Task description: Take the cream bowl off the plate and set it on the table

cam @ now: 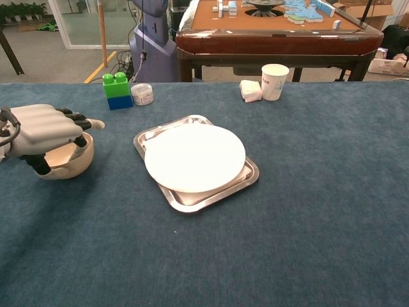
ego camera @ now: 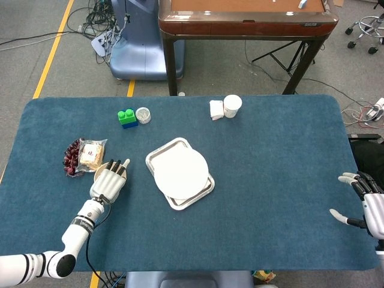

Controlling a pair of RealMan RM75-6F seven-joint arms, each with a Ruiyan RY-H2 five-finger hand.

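Note:
The cream bowl [cam: 67, 163] sits level on the blue table, left of the white plate [cam: 195, 157], which lies on a steel tray [cam: 249, 176]. My left hand [cam: 45, 125] lies over the bowl's near rim, fingers stretched across the top and thumb down at its left side, still holding it. In the head view the bowl [ego camera: 102, 167] peeks out beyond the left hand [ego camera: 108, 182]; the plate [ego camera: 180, 172] is bare. My right hand [ego camera: 366, 201] hangs at the table's right edge, fingers spread, holding nothing.
A snack packet [ego camera: 91, 153] and dark grapes [ego camera: 72, 161] lie just behind the bowl. A green and blue block [cam: 116, 89], a small round tin [cam: 141, 94], a paper cup [cam: 275, 81] and a white packet [cam: 251, 90] stand along the far side.

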